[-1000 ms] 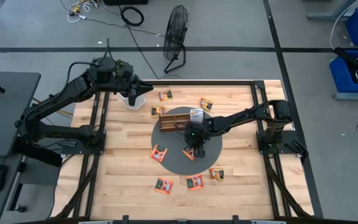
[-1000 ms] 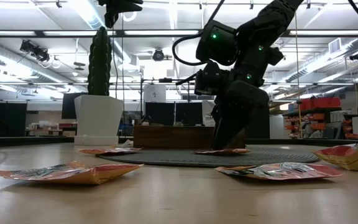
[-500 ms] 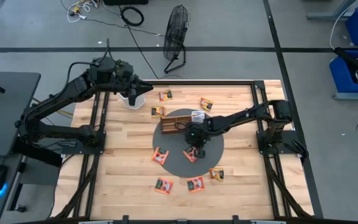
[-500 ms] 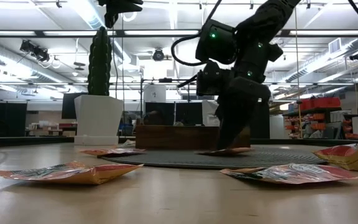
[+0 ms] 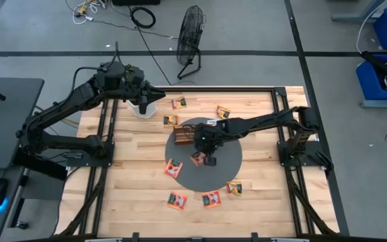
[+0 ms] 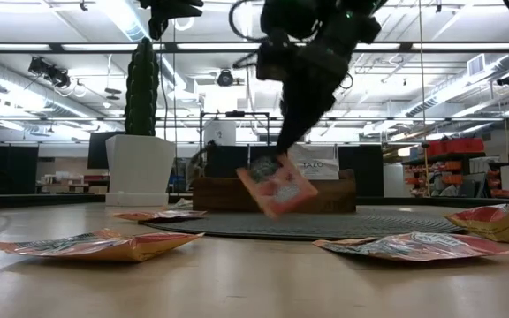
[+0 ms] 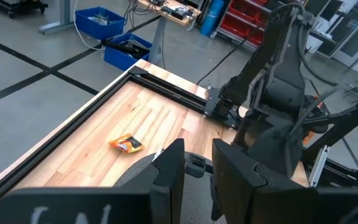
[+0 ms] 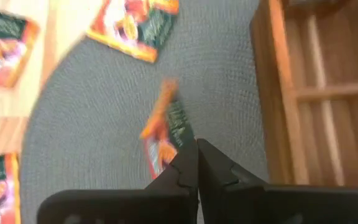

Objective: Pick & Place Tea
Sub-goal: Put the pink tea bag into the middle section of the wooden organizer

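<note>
Overhead, the butcher-block table (image 5: pixel 140 195) carries everything, with a round grey mat (image 5: pixel 226 169) at its middle. Across it from the right side reaches the right arm (image 5: pixel 261 123), stretched long and nearly flat, its wrist bent down over the mat. The left arm (image 5: pixel 66 107) waits folded at the far left corner, elbow raised, its gripper (image 7: pixel 197 165) hanging beside a white pot (image 5: pixel 143 107); the two fingers stand a little apart with nothing between them.

Just beyond the right gripper (image 5: pixel 205 153) sits the brown wooden slotted tray (image 5: pixel 183 132), partly under the arm's wrist, a white sachet (image 6: pixel 312 164) standing upright in it. In the low view the tray (image 6: pixel 228 194) lies behind the raised gripper.

The right gripper's fingers are pressed together on one corner of an orange-red tea sachet (image 6: pixel 277 185), which hangs tilted below them, clear of the mat. From the right wrist camera the same sachet (image 8: pixel 165 134) dangles edge-on from the fingertips (image 8: pixel 188 163) above the grey weave.

Other orange-red sachets lie flat around: one (image 5: pixel 173 168) on the mat's edge to the gripper's left-hand side, three (image 5: pixel 210 199) nearer the table's front edge, and three (image 5: pixel 179 103) beyond the tray.
</note>
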Controlling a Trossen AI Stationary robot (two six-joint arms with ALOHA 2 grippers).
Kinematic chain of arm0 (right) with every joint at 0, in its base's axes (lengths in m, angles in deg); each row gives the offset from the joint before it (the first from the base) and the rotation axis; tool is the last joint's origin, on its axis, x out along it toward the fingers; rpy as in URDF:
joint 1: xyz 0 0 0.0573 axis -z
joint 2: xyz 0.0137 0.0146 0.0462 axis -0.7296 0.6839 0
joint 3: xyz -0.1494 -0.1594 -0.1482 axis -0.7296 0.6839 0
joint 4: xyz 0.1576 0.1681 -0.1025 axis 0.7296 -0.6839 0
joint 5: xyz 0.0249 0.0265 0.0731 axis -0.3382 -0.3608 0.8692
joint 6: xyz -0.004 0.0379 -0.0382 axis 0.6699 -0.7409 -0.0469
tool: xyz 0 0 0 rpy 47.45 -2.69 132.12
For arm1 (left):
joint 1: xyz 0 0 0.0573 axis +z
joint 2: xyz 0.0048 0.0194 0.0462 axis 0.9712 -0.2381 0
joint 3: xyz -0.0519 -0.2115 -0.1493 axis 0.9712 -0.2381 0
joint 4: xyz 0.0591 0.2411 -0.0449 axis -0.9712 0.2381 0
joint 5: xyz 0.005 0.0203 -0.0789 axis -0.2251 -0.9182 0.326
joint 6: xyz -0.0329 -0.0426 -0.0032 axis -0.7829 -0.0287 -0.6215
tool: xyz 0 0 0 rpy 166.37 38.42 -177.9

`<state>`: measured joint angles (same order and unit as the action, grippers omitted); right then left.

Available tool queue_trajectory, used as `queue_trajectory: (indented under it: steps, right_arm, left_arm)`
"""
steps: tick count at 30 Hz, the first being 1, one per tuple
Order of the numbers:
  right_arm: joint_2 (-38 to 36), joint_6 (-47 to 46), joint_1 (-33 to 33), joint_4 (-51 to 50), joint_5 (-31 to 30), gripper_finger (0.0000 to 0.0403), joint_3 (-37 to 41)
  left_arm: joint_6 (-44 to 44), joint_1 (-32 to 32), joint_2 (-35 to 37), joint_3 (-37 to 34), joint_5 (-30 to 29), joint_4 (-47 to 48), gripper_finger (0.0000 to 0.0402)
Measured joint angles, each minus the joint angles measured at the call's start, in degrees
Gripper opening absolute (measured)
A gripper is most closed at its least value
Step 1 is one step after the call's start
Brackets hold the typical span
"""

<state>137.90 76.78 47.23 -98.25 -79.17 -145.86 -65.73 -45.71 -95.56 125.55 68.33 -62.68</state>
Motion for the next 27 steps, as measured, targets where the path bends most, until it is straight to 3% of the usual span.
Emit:
queue_trajectory:
  steps: [11, 27]
  right_arm:
    - [-2.2, 1.7, 0.3, -1.8, -0.2, 0.0, -3.8]
    - [-9.5, 1.3, 3.6, -0.8, -7.7, 0.0, -3.8]
  left_arm:
    - [0.3, 0.0, 0.0, 0.0, 0.0, 0.2, 0.0085]
    - [0.7, 0.0, 0.0, 0.0, 0.0, 0.3, 0.0085]
